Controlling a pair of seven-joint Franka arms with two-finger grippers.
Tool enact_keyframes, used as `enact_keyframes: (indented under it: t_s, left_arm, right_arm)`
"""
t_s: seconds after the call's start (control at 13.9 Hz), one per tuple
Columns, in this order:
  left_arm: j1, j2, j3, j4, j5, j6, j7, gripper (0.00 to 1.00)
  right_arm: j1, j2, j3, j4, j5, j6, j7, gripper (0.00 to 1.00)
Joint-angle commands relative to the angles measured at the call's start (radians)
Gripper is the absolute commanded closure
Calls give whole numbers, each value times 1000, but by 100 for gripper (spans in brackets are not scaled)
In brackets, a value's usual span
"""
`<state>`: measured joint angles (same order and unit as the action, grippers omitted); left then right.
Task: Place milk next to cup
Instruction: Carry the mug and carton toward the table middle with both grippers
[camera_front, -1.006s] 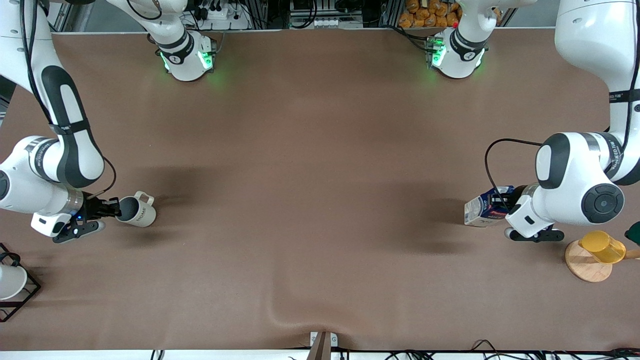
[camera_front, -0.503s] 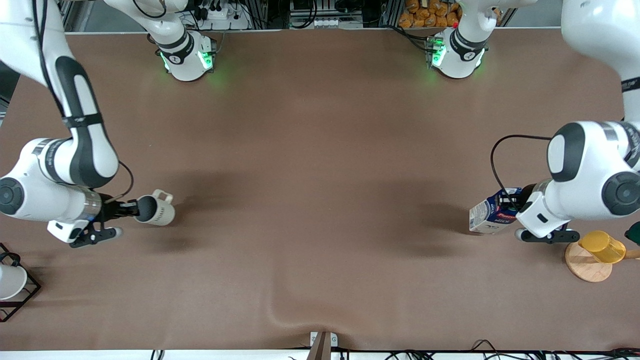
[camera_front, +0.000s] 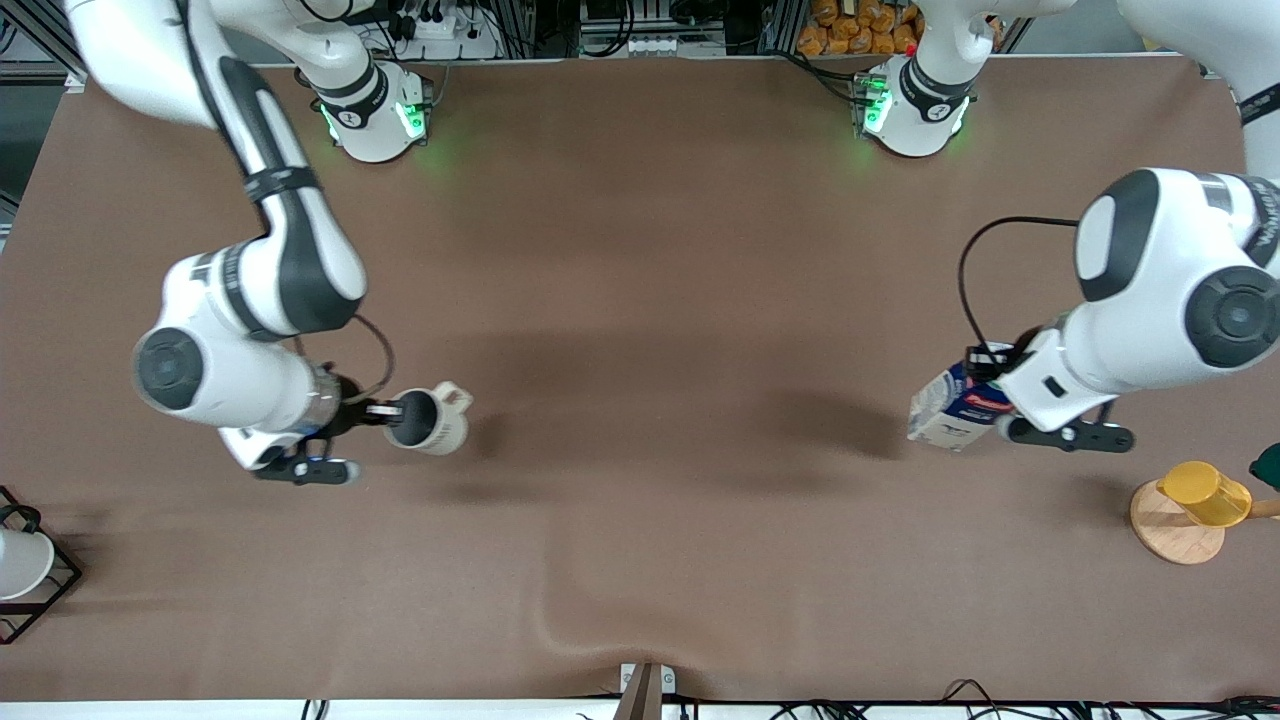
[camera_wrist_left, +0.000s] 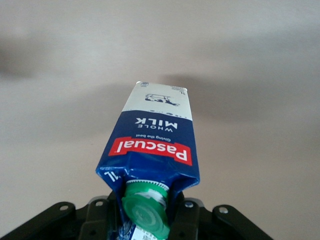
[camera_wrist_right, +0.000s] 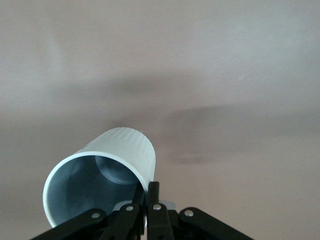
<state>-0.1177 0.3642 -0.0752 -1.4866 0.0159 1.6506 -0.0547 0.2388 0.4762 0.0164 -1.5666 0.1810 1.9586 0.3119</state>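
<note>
The milk (camera_front: 945, 406), a dark blue carton with a red band, hangs tilted over the table at the left arm's end. My left gripper (camera_front: 988, 392) is shut on its gabled top. In the left wrist view the milk (camera_wrist_left: 155, 135) points away, and its green cap (camera_wrist_left: 146, 212) sits between the fingers of the left gripper (camera_wrist_left: 145, 217). The cup (camera_front: 432, 420), off-white with a grey inside, hangs on its side over the table toward the right arm's end. My right gripper (camera_front: 392, 411) pinches its rim. In the right wrist view the right gripper (camera_wrist_right: 148, 192) clamps the wall of the cup (camera_wrist_right: 117, 160).
A yellow cup (camera_front: 1205, 494) lies on a round wooden base (camera_front: 1172, 530) at the left arm's end. A white cup in a black wire frame (camera_front: 22, 566) stands at the right arm's end. The brown cloth has a fold (camera_front: 590, 630) near the front edge.
The right gripper has carried the cup up and toward the table's middle. The left gripper has lifted the milk and shifted it a little toward the middle.
</note>
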Motion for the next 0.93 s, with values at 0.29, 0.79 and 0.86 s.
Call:
enact_keyframes:
  t_s: [0.29,0.79,0.86]
  left_arm:
    - [-13,-4,-113,-7,-5,-9,-183,72]
    - [-92,30,-161,-7,-5,-8,-364,71]
    - [-100,36,-161,-1,-5,-8,-376,71]
  right_arm:
    - [244,84,-15,88,9,75,452,100]
    - [387,180,-20,118,-3,206,653,100]
    - [398,192,-20,126,-6,207,673,100]
